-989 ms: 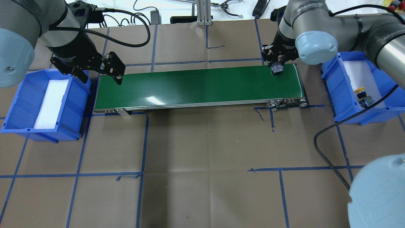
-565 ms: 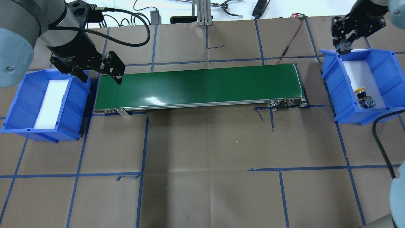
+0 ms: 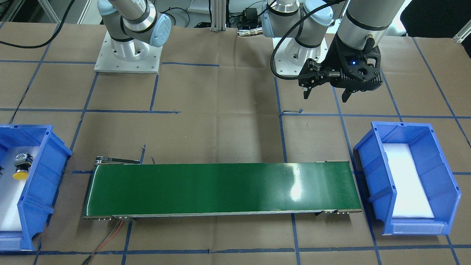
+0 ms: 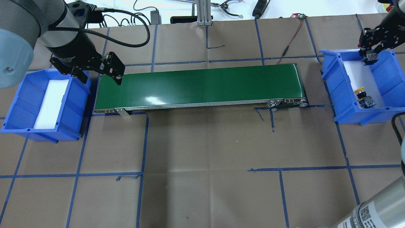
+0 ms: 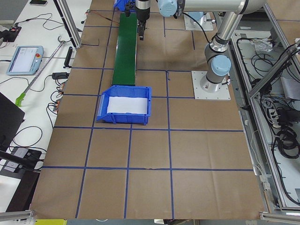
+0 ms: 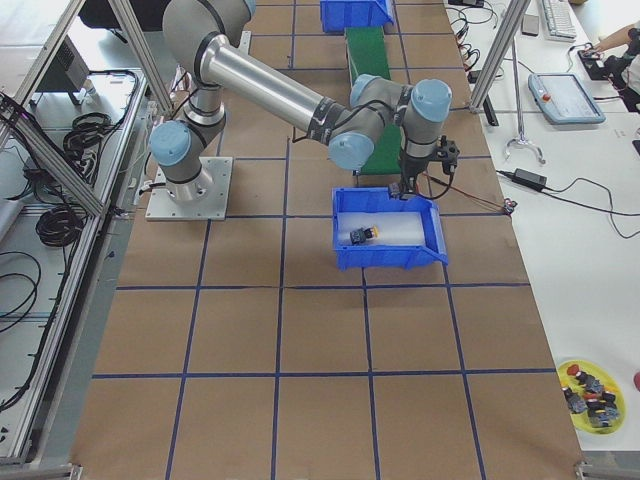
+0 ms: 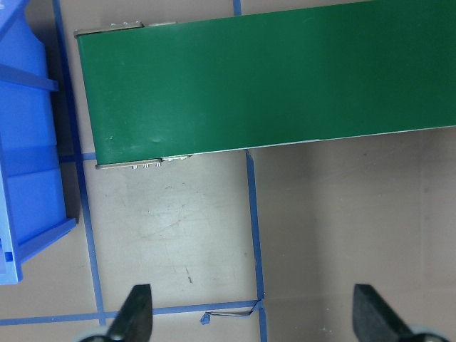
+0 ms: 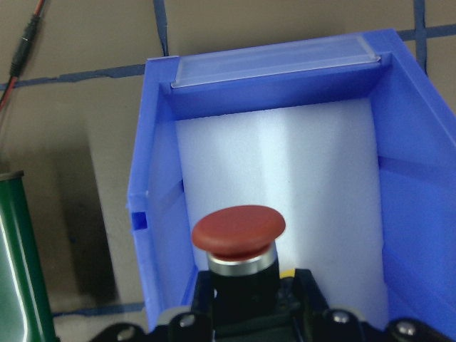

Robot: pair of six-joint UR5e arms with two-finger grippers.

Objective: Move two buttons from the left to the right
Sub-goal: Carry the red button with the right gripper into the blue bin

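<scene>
My right gripper (image 4: 369, 59) is shut on the red button (image 8: 239, 231) and holds it above the far end of the right blue bin (image 4: 387, 74). In the right wrist view the red cap faces sideways, towards the bin's far end. The yellow button (image 4: 360, 92) lies in this bin near its front, and also shows in the front-facing view (image 3: 20, 172). My left gripper (image 4: 102, 80) is open and empty, hovering over the bare table beside the conveyor's long side, near its left end. Its two fingertips (image 7: 135, 313) stand wide apart.
The green conveyor belt (image 4: 199, 84) runs between the two bins and carries nothing. The left bin holds only white foam (image 3: 406, 180). A red wire (image 4: 291, 38) lies behind the belt's right end. Brown paper with blue tape lines covers the table (image 4: 205, 164).
My right gripper has carried the red button from the belt's right end rightwards to above the right bin. The left arm has not moved.
</scene>
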